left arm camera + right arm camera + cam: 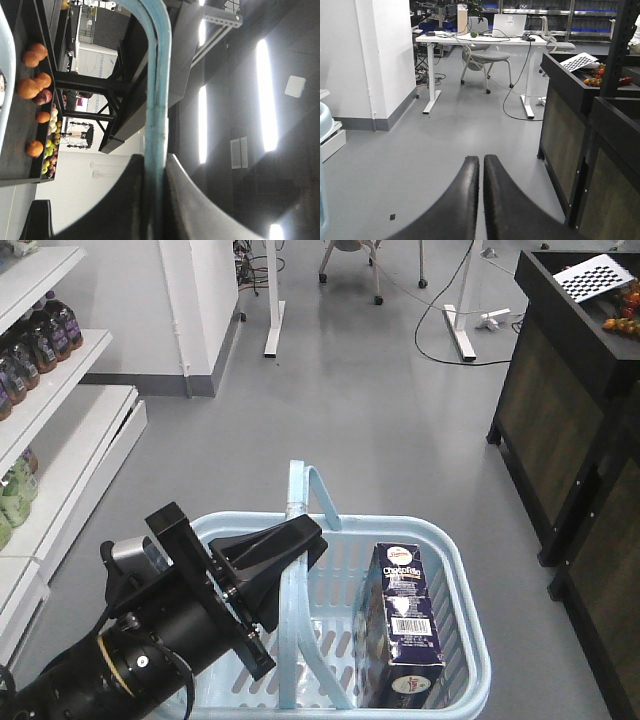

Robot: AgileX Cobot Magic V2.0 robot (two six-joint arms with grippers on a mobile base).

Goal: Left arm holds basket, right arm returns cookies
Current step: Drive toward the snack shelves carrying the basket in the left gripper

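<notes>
Cookies box is inside the basket, standing on end against its right wall with the barcode patch facing the front camera. The return hasn't started, as far as I can judge: the box isn't lifted and the right gripper is empty.

The holding half is in place. Left gripper is closed around the hoop handle. The left wrist view shows the pale blue bar running down between the two black fingers, touching both. Left arm comes in from lower left with its flat plate tilted, gripper reaching up and across the basket's left half.

Right gripper has its fingers pressed together with nothing held, and is aimed over bare grey floor. It's out of the front view. A pale blue sliver at the left edge of its own view is probably the basket rim, so it sits off to the basket's right.

Left to do: the right arm reaches in, takes the box and carries it out. The drop spot isn't shown.
</notes>
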